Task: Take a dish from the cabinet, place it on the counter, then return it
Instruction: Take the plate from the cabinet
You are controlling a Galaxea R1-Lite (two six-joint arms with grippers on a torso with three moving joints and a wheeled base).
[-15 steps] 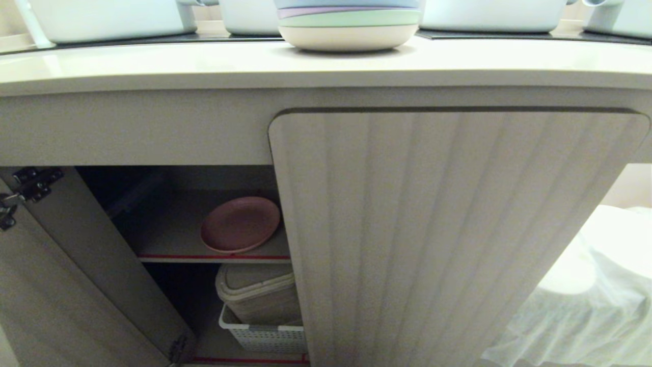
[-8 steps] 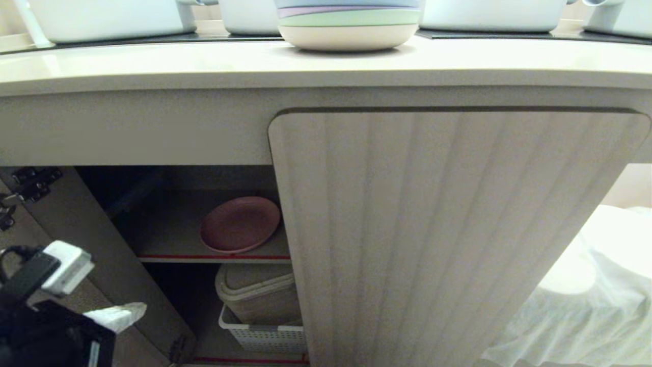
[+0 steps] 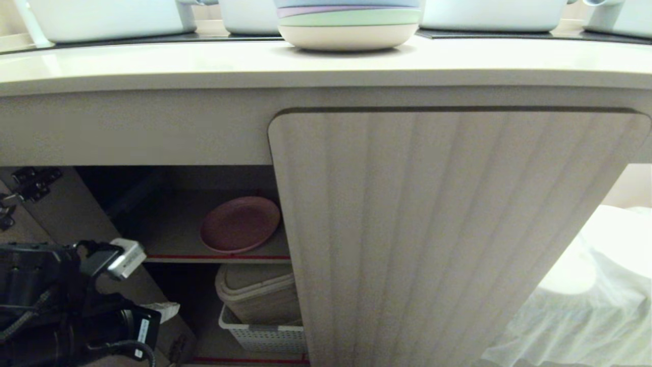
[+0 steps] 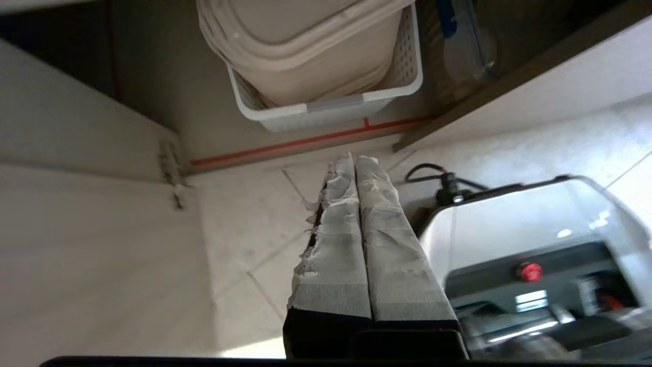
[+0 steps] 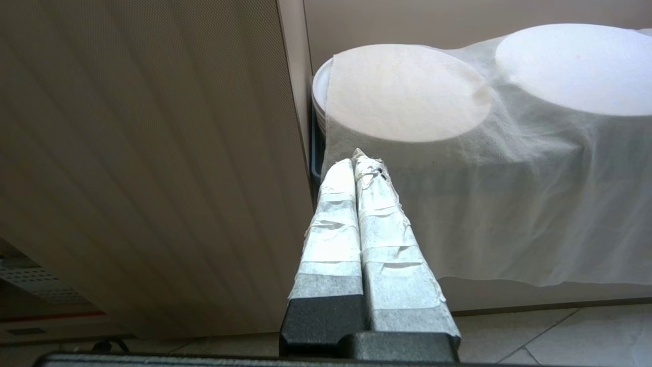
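The pink dish (image 3: 239,225) lies flat on the upper grey shelf of the cabinet (image 3: 448,229), whose left door (image 3: 76,239) stands swung open. My left gripper (image 3: 170,307) has come into view at the lower left, in front of the open door, below and left of the dish; its taped fingers are pressed together and hold nothing. In the left wrist view the gripper (image 4: 353,159) points at the cabinet's bottom edge. The counter (image 3: 214,63) runs across the top. My right gripper (image 5: 356,159) is shut and parked beside the closed right door.
A stack of pastel plates (image 3: 349,25) and white pots (image 3: 107,18) stand on the counter. A white basket (image 3: 262,334) holding a beige lidded box (image 3: 257,290) sits on the lower shelf. A white cloth (image 3: 586,295) covers things at the right.
My left arm has come into the head view from the lower left and moved rightward toward the cabinet opening. The dish has not moved.
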